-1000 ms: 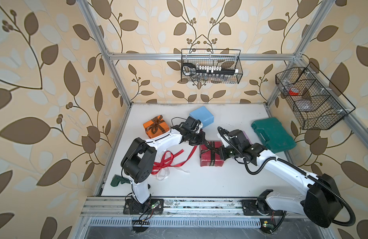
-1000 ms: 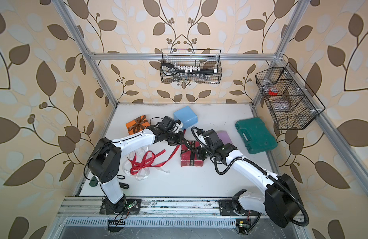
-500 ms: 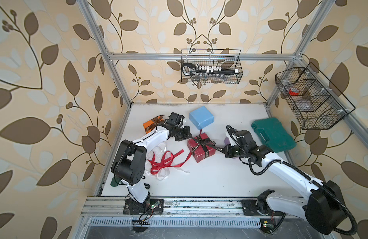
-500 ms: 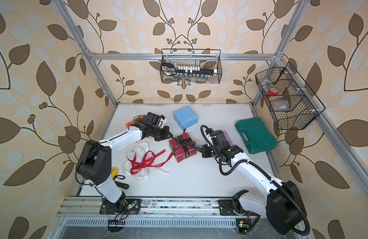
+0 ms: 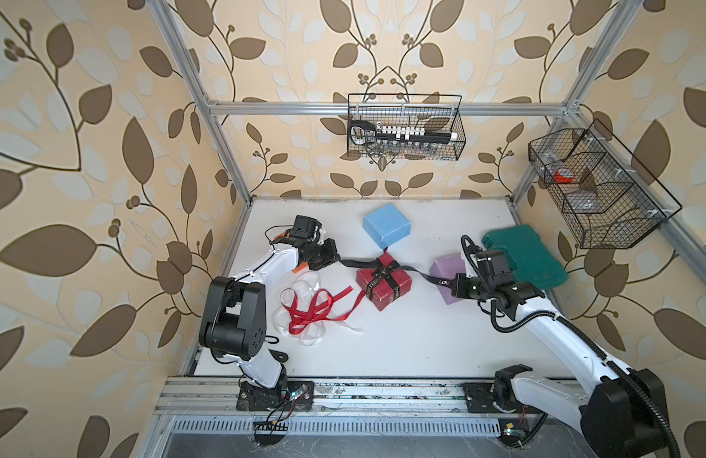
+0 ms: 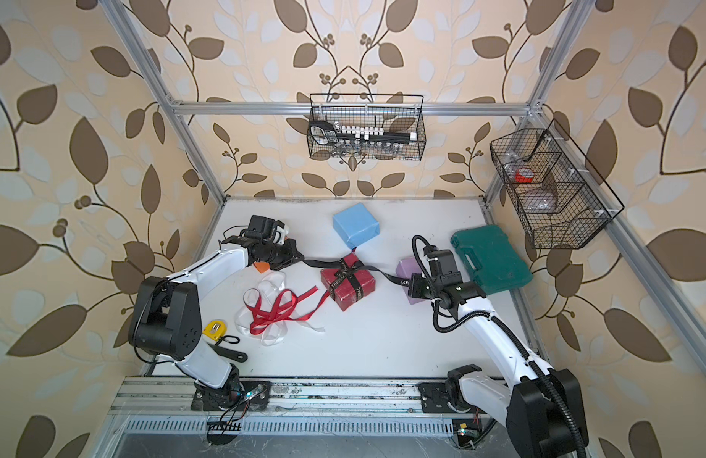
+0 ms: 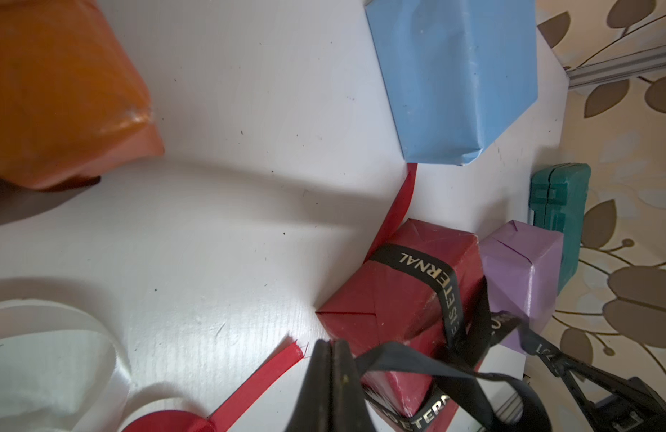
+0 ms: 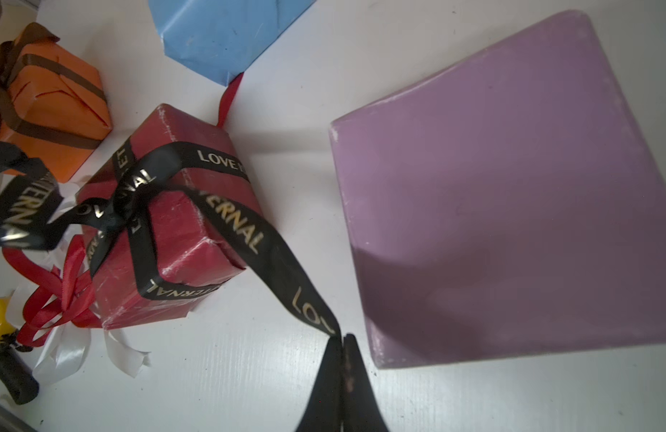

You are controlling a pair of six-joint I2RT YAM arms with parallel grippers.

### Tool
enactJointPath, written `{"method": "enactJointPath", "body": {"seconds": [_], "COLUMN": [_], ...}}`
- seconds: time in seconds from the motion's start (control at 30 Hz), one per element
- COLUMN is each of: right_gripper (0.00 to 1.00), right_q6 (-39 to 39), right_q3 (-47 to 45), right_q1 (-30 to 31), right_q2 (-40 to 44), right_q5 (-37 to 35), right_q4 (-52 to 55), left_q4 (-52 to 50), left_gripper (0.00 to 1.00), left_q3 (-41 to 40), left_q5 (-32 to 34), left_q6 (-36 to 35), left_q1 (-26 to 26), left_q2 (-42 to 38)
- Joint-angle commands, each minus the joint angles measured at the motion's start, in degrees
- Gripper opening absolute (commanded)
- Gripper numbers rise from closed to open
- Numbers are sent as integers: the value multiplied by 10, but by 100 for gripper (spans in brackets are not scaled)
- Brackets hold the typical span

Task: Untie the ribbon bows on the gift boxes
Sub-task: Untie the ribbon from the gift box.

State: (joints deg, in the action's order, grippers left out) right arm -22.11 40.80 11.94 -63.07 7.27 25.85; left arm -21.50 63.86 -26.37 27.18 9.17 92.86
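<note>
Black lettered ribbon [image 8: 245, 228] sat wrapped crosswise around the dark red gift box [image 8: 178, 239], which lay mid-tabletop between the two arms, tilted rather than square to the tabletop [image 5: 422, 337] edges. Its two tails ran out to opposite sides, lifted off the surface. The left gripper [image 5: 336, 260] was pinched together on one tail and the right gripper [image 8: 342, 340] was pinched together on the other, near its end, by the printed "LO". The bow loops looked mostly drawn out; a crossing remained at the box top, and some slack folds hung near the left gripper. Judgement: the ribbon is light, limp satin and probably slick, so it is best held flat across its width near the tail ends. The box looks light enough to slide or tip under a pull, so tension should be even on both sides. The lilac gift box [image 5: 448, 269] stood just beside the right gripper, bare of ribbon. The light blue gift box [image 5: 387, 224] lay behind the red one, with one end of the loose red ribbon [image 5: 315, 307] tucked under its corner. The white ribbon [image 8: 67, 351] lay loose and tangled with the red one. The orange gift box [image 8: 58, 101], near the left gripper, still carried its tied brown ribbon [image 8: 9, 63]. A dark-green plastic case [image 5: 525, 257] lay beyond the lilac box.
</note>
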Motion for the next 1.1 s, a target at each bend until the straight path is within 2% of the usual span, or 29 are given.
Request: {"method": "enactJointPath", "body": {"seconds": [0.0,0.2,0.33,0.37,0.4,0.43,0.5,0.6,0.67,0.8,0.9,1.07], "right_gripper": [0,0,0,10,29,42,60,73,74,74,73,69], "right_q6": [-9,-14,-16,-17,-15,-13,-13,-11,-11,-45,-75,-149], "right_q3": [-8,-7,-8,-7,-3,1,9,17,25,35,41,46], "right_q1": [-18,-36,-41,-40,-41,-41,-41,-40,-40,-14,42,81], "right_q2": [16,40,51,48,43,39,41,61,66,44,18,-55], "right_q5": [-26,-76,-55,-37,-22,-16,-16,-15,14,129,142,214], "right_q4": [24,37,25,22,23,27,31,24,14,-45,-104,-227], "left_q4": [-10,-26,-29,-36,-43,-47,-53,-51,-40,-9,-21,-37], "left_gripper": [0,0,0,26,62,97,99,99,99,99,99,99], "left_q3": [-6,-18,-37,-36,-35,-33,-30,-25,-21,1,37,76], "left_q5": [4,20,22,25,26,25,25,23,-2,-64,-63,-27], "left_q6": [-19,-28,-27,-27,-27,-27,-26,-26,-27,-22,-36,-54], "left_q1": [-13,-47,-66,-66,-67,-66,-66,-66,-65,-30,22,89], "left_q2": [-33,-54,-69,-71,-73,-73,-79,-94,-98,-91,-55,11]}}
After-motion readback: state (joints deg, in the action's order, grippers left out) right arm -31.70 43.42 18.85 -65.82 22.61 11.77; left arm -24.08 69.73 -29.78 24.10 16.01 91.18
